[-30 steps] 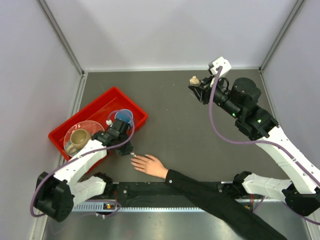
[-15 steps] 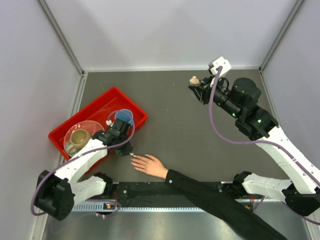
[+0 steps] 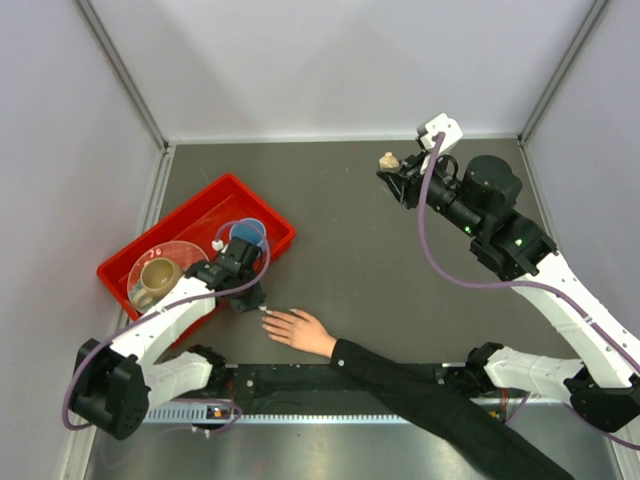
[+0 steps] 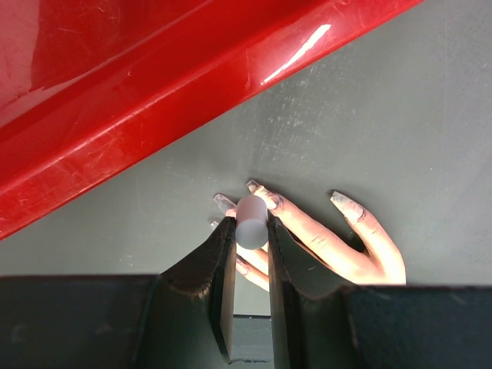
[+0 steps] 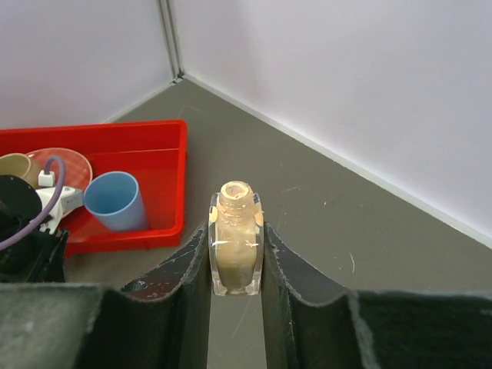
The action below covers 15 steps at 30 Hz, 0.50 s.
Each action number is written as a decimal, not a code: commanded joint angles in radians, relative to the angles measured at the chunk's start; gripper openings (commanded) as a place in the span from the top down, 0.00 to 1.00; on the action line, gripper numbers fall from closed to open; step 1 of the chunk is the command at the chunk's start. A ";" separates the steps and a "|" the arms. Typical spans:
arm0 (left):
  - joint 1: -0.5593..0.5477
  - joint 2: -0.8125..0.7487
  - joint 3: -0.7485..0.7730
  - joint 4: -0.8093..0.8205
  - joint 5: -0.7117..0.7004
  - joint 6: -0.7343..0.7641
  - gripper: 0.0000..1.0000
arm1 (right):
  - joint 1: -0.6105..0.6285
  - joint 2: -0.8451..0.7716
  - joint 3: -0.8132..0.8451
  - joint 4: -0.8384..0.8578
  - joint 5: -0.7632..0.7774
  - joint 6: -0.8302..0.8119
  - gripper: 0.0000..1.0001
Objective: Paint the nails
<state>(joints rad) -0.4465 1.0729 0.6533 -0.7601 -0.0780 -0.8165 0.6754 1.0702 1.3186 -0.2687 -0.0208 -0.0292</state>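
Nails [image 4: 254,186]: lay centre of left wrist frame, just beyond left gripper [image 4: 250,224], clenched on brush handle [image 4: 250,215]; fingers [image 4: 307,231] ran toward lower right; left arm [image 3: 170,320] nearer; right gripper [image 5: 237,231], well apart, gripped open bottle [image 5: 236,257]

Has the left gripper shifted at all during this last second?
No. In the top view the left gripper, shut on the brush handle at the fingertips of the hand, sits at the same spot beside the red tray.

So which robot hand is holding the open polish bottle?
The right hand, gripping the uncapped tan bottle; the left hand pinches a grey cylinder over the nails.
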 commanded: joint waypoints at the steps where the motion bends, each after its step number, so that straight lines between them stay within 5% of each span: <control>1: 0.006 0.007 0.040 0.022 -0.025 0.004 1.00 | -0.007 -0.006 0.036 0.069 -0.007 0.006 1.00; 15: 0.006 0.016 0.042 0.022 -0.028 0.002 1.00 | -0.007 -0.006 0.036 0.069 -0.007 0.005 1.00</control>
<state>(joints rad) -0.4461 1.0851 0.6575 -0.7589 -0.0944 -0.8165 0.6754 1.0702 1.3186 -0.2687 -0.0208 -0.0296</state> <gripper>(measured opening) 0.243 0.257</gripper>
